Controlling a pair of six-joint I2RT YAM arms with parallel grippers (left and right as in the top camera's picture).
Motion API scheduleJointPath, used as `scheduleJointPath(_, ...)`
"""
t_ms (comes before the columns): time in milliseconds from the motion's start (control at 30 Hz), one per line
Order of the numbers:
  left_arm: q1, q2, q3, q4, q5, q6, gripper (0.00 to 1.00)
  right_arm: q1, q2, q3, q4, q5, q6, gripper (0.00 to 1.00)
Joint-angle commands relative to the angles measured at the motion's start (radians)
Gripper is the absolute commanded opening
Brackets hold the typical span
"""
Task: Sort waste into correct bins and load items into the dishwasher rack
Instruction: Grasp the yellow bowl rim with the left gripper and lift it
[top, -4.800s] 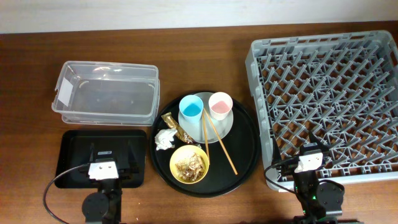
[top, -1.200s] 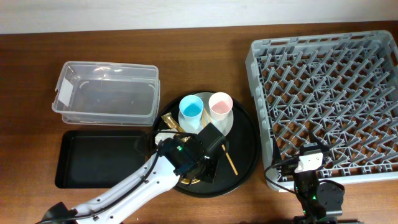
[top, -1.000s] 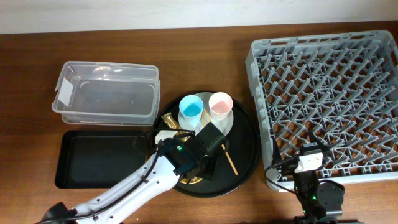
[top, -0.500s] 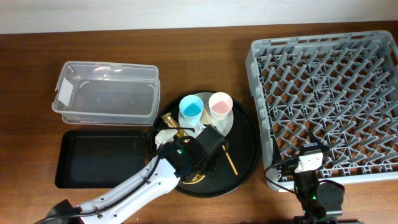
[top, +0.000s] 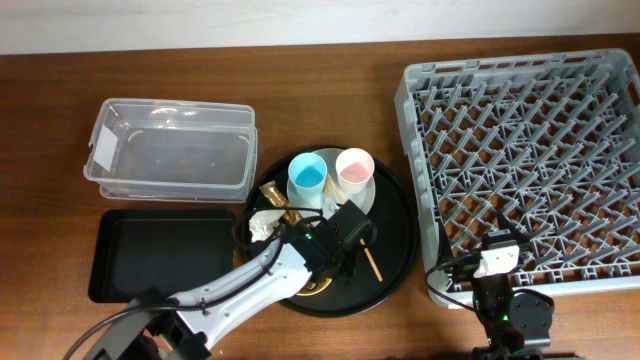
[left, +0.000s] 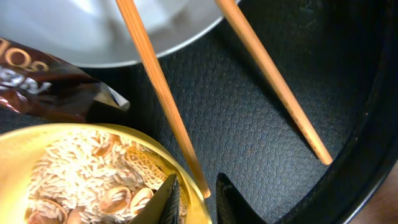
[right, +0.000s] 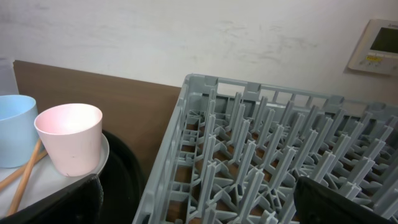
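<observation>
Left arm lowered; fingers (left: 194, 194) pinch yellow bowl (left: 74, 171) rim (narrow gap).

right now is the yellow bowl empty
No, in the left wrist view the yellow bowl holds tan crumbly food scraps, and the left gripper straddles its rim.

You have a brown wooden desk (top: 320, 100). At its right edge sits the big grey dishwasher rack (top: 525, 165). Toward the left edge the clear tub (top: 170, 148) stands behind the shallow black tray (top: 160, 255). The round black tray (top: 395, 235) lies mid-desk, near your front edge.
</observation>
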Motion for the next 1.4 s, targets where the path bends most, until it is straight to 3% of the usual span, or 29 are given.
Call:
scheduleJointPath(0,-0.008,0.03,-0.011,0.003,0.008,-0.004,0.2,-0.006,-0.007,-0.005,-0.004,-0.005,0.004,0.99)
scheduleJointPath(167,-0.009,0.031,-0.011,0.002,0.019,-0.007,0.12,-0.006,-0.007,-0.005,-0.004,-0.005,0.004,0.99)
scheduleJointPath(333,-0.008,0.032,-0.011,-0.004,0.019,-0.007,0.13,-0.006,-0.007,-0.005,-0.004,-0.005,0.004,0.98)
scheduleJointPath(400,-0.008,0.032,-0.011,-0.013,0.027,-0.008,0.2,-0.006,-0.007,-0.005,-0.004,-0.005,0.004,0.99)
scheduleJointPath(500,-0.008,0.032,-0.011,-0.03,0.028,-0.008,0.2,-0.006,-0.007,-0.005,-0.004,-0.005,0.004,0.99)
scheduleJointPath(533,-0.008,0.032,-0.011,-0.032,0.028,-0.008,0.1,-0.006,-0.007,-0.005,-0.004,-0.005,0.004,0.99)
scheduleJointPath(567,-0.008,0.032,-0.011,-0.035,0.03,-0.008,0.07,-0.006,-0.007,-0.005,-0.004,-0.005,0.004,0.99)
scheduleJointPath(767,-0.008,0.031,-0.01,-0.039,0.03,-0.008,0.01,-0.006,-0.007,-0.005,-0.004,-0.005,0.004,0.99)
scheduleJointPath(1067,0.023,-0.128,0.244,-0.394,0.027,0.074,0.0,-0.006,-0.007,-0.005,-0.004,-0.005,0.004,0.99)
scheduleJointPath(1200,0.172,-0.237,0.272,-0.485,0.031,0.126,0.0,-0.006,-0.007,-0.005,-0.004,-0.005,0.004,0.98)
scheduleJointPath(1367,0.62,-0.323,0.272,-0.543,0.243,0.318,0.0,-0.006,-0.007,-0.005,-0.004,-0.005,0.004,0.99)
